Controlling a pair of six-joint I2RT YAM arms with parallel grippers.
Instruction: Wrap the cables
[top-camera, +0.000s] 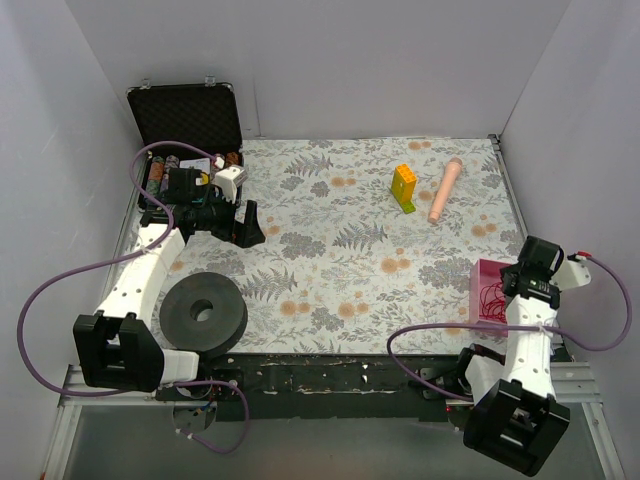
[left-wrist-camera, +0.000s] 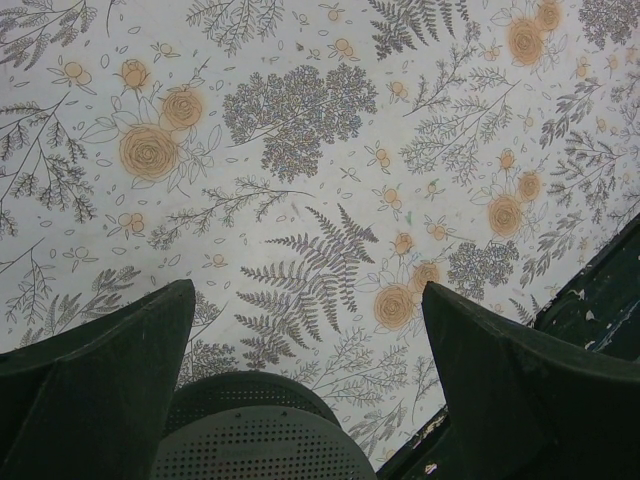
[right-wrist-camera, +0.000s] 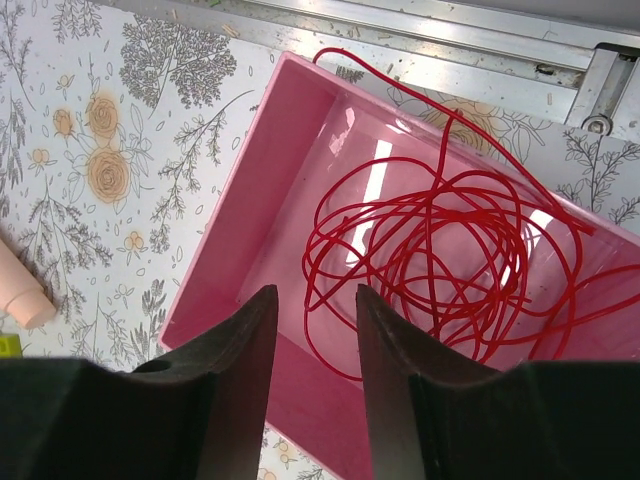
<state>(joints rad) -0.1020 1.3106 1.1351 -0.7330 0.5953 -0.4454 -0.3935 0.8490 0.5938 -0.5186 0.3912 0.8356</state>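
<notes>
Your right pincer (right-wrist-camera: 312, 296) hangs over the far part of the pink tray (right-wrist-camera: 262, 190). Its two dark fingers (right-wrist-camera: 240, 370) are parted by only a narrow slot, and nothing is clamped between them.

In the right wrist view the cables (right-wrist-camera: 450, 250) lie inside that tray as one loose tangle of thin red loops, filling the middle and right of the frame. One strand climbs over the tray's upper rim toward the metal rail at the top. The leftmost loop runs right at the slot between the fingertips, but you cannot tell from here whether it touches either finger.

From above, the tray (top-camera: 488, 266) sits at the lower right of the desk (top-camera: 330, 270), just beside the right arm's wrist, with the red cables (top-camera: 492, 298) showing inside it.

Your left pincer (top-camera: 245, 222) is at the upper left of the top view, near an open black case (top-camera: 185, 110). Its wrist camera shows it released (left-wrist-camera: 305, 300), fingers spread wide, with only the flowered desk between them.

A black ring (top-camera: 203, 312) lies at the lower left, close to the left arm. A yellow and green block (top-camera: 404, 186) and a peach cylinder (top-camera: 444, 190) lie near each other, not touching, at the upper right. One end of that cylinder (right-wrist-camera: 20, 290) shows at the left edge of the right wrist view.
</notes>
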